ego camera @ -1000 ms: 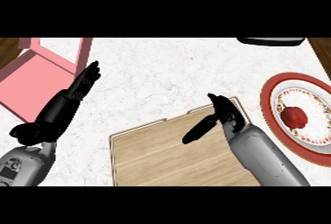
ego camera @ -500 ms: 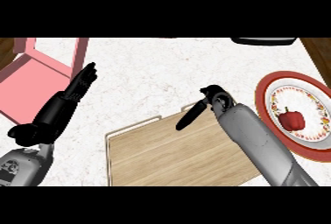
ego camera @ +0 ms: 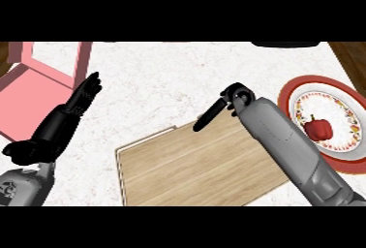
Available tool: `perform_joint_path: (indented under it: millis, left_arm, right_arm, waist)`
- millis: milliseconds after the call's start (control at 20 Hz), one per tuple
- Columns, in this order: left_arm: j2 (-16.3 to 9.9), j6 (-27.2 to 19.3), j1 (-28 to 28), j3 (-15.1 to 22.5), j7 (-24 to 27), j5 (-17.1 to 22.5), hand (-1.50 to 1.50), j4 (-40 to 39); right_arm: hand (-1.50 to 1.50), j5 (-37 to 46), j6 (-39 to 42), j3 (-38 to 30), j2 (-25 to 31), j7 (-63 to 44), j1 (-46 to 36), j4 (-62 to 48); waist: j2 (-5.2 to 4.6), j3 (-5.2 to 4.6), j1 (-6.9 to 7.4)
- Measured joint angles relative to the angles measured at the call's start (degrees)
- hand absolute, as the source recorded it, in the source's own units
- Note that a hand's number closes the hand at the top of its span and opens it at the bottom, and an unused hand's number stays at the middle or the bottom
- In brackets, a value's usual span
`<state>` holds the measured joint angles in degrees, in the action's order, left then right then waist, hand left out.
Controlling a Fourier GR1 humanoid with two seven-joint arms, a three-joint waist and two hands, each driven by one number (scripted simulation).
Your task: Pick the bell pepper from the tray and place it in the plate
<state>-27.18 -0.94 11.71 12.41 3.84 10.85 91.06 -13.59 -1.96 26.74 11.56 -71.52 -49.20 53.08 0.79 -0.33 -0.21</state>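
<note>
While the red bell pepper (ego camera: pixel 318 128) is sitting upright near the middle of the red-rimmed plate (ego camera: pixel 291 92) at the right edge of the counter (ego camera: pixel 164 77), nothing is being held by either hand; the right hand (ego camera: pixel 230 99) is being kept over the far right corner of the wooden tray (ego camera: pixel 193 169), well apart from the pepper, with its fingers (ego camera: pixel 208 116) relaxed and drooping down-left toward the board; whether they're actually touching the wood can't be told from this angle. The right forearm is being laid diagonally across the tray's right side, hiding part of the plate's left rim; the tray's bare surface is being shown with nothing resting on it. Over on the left, the left hand (ego camera: pixel 80 99) is being held open with straight fingers pointing up toward the far edge, resting just beside a pink box-like thing (ego camera: pixel 32 97); a dark object (ego camera: pixel 286 44) is being cut off at the top right.
</note>
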Motion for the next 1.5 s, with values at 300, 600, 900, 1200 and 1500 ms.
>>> perform_joint_path:
  millis: [300, 600, 900, 1200, 1500]
  left_arm:
    - [0.2, 0.1, -0.3, -0.4, 0.3, -0.6, 0.00, 0.0]
    - [0.5, 0.0, -1.6, -0.6, 0.6, -1.1, 0.00, 0.7]
    - [0.9, 0.2, -1.9, -0.8, 0.8, -1.4, 0.00, 0.8]
    - [0.6, 1.1, -2.0, -1.5, 0.3, -0.9, 0.00, 1.5]
    - [1.3, 0.6, -2.3, -1.1, -0.3, -1.5, 0.00, 2.6]
  right_arm:
    - [-1.50, -4.2, 0.0, 2.5, -1.9, 0.0, -2.2, -3.3]
    - [-1.50, -7.1, -0.5, 5.3, -3.3, 0.1, -2.9, -4.4]
    - [-1.50, -8.3, -1.0, 7.5, -4.5, 0.4, -2.7, -4.8]
    - [-1.50, -9.5, -1.4, 8.9, -5.9, 0.6, -2.4, -5.2]
    - [-1.50, -9.8, -2.0, 11.2, -6.6, 1.3, -1.3, -4.8]
  waist:
    - [0.07, 0.06, -0.50]
    - [0.38, -0.12, -0.68]
    - [0.53, -0.25, -0.79]
    - [0.68, -0.40, -0.82]
    - [1.03, -0.54, -0.54]
